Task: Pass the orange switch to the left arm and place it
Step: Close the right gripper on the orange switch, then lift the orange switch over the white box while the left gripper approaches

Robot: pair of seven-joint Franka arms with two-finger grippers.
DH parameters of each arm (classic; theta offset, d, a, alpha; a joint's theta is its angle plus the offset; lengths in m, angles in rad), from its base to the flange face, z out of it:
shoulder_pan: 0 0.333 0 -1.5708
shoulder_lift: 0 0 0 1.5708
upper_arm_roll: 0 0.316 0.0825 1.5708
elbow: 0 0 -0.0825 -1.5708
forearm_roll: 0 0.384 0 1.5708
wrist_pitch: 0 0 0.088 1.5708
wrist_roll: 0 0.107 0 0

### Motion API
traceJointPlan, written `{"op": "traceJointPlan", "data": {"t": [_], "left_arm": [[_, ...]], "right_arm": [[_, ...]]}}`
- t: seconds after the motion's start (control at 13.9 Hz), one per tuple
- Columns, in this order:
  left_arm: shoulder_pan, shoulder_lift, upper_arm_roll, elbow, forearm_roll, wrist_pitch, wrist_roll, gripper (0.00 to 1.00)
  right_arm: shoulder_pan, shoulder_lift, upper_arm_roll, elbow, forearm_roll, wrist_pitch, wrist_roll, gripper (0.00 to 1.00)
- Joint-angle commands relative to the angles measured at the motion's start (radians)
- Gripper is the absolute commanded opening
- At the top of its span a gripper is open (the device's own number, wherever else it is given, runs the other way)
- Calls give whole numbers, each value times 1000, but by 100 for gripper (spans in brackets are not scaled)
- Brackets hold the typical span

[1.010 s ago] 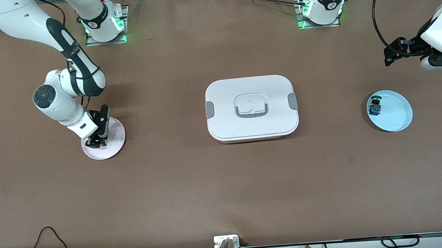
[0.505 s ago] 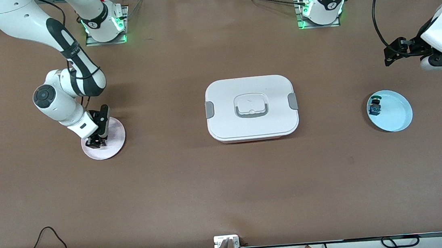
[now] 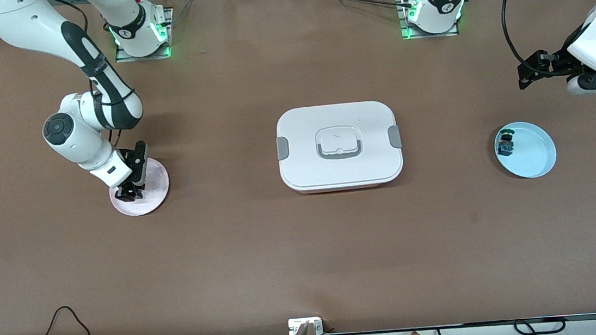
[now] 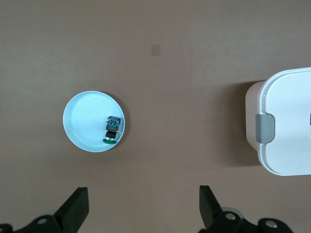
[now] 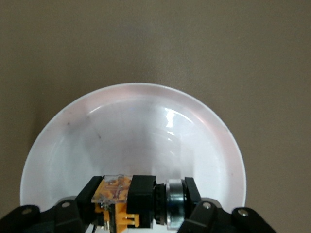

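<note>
The right gripper (image 3: pixel 129 193) is down in the pink plate (image 3: pixel 156 195) at the right arm's end of the table, its fingers clenched on the orange switch (image 5: pixel 124 201). In the right wrist view the switch lies sideways between the two black fingers (image 5: pixel 192 191), its orange part at one end, black body in the middle and a silvery ring at the other end, low over the plate's inner surface; whether it touches the plate cannot be told.

The left gripper (image 4: pixel 143 208) hangs in the air over bare table near the left arm's end, waiting, with its fingers spread wide and nothing between them. Its wrist view looks down on the blue plate (image 4: pixel 80 121), where the green-capped switch (image 4: pixel 112 130) lies near the rim on the side toward the box.

The box (image 3: pixel 338 145) sits closed in the middle of the table (image 3: pixel 306 254), between the two plates and well apart from each; a grey clip shows at each of its short ends and a grey handle is set into the lid.

By count: two arms, two grippers, two plates (one pink, one blue), two switches (one orange, one green-capped), one box.
</note>
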Motion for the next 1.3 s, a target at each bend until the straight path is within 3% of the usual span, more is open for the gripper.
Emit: {"op": "traceJointPlan", "data": {"t": [0.0,0.22,0.29,0.58,0.79,1.01,1.23], "left_arm": [[-3,13,3,31,18,-21,-1,100],[-3,11,3,31,18,-21,-1,100],[-3,13,3,31,18,-19,-1,100],[-1,13,4,31,14,-19,-3,100],[0,13,6,31,10,-21,-3,100],[2,13,7,30,1,-24,-3,100],[2,14,10,28,-57,-82,-1,100]], "right_arm": [[9,-63,7,22,-7,-109,-8,0],[7,-89,57,95,19,-264,2,0],[7,-94,74,121,74,-311,1,0],[9,-111,159,267,362,-497,-2,0],[9,-102,197,289,638,-507,-24,0],[9,-82,254,342,801,-548,-58,0],[33,-82,282,396,1017,-596,-80,0]]}}
